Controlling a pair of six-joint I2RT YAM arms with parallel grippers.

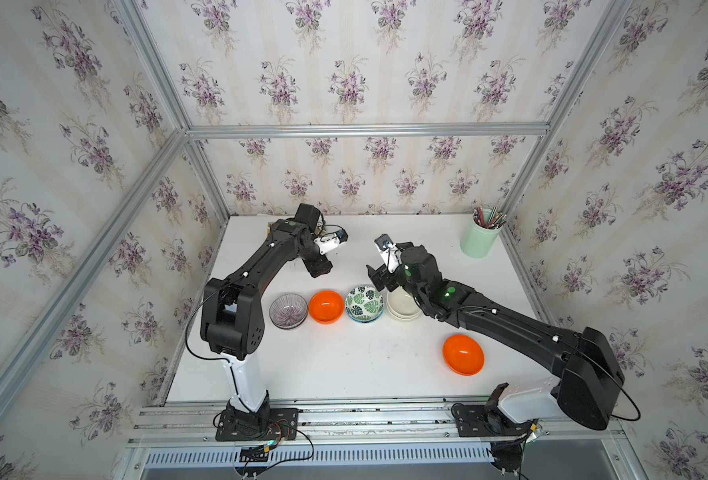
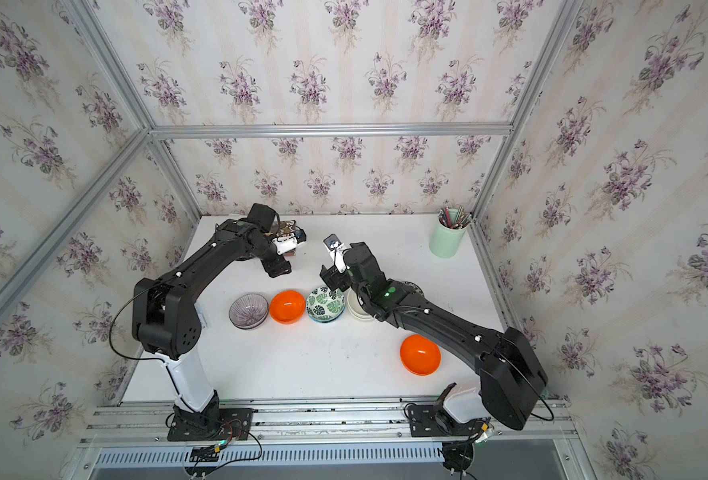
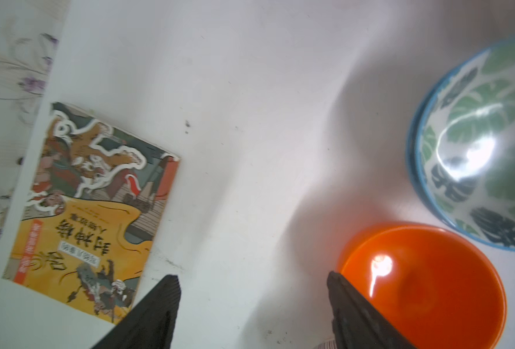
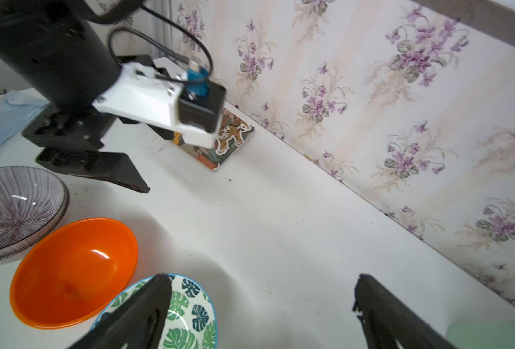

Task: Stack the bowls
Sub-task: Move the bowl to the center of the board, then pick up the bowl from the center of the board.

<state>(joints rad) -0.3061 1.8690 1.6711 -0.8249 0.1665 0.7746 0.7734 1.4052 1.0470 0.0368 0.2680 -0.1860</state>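
Five bowls or bowl stacks stand in a row. From left to right they are purple striped bowls, one nested in another, an orange bowl, a green leaf pair, a cream pair and a dark-patterned bowl, the last two partly under my right arm. A second orange bowl sits alone at the front right. My left gripper hovers behind the row's orange bowl, open and empty. Behind the leaf bowl, my right gripper is wide open over bare table.
A mint-green pencil cup stands at the back right corner. A picture book lies at the back left by the wall, partly under my left arm. Pale blue sheets lie at the table's left edge.
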